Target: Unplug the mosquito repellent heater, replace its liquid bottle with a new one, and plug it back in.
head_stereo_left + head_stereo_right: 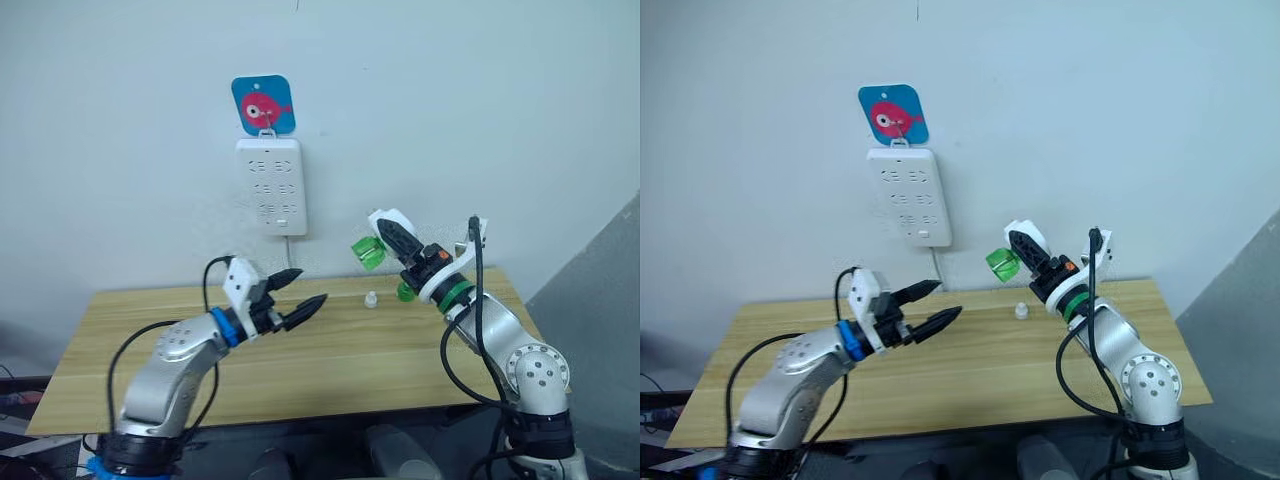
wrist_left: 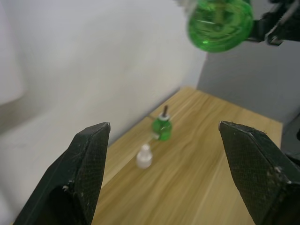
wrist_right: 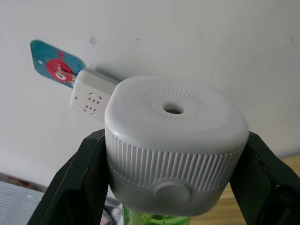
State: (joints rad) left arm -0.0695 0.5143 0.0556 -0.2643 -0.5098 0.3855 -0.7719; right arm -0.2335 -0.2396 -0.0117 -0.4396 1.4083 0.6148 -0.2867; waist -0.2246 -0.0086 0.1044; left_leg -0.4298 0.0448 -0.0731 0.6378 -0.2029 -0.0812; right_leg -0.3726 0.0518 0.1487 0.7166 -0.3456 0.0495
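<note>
The right gripper is clamped on the white heater, held in the air over the far right of the wooden table, with a green bottle screwed into it. The left gripper hovers with fingers spread, holding nothing. A second green bottle and a white cap stand on the table. The power strip hangs on the wall.

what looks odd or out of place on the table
A small white cap sits loose on the table, apart from the uncapped green bottle standing beside it with its wick exposed. The right gripper holds the heater up with a green bottle under it.
</note>
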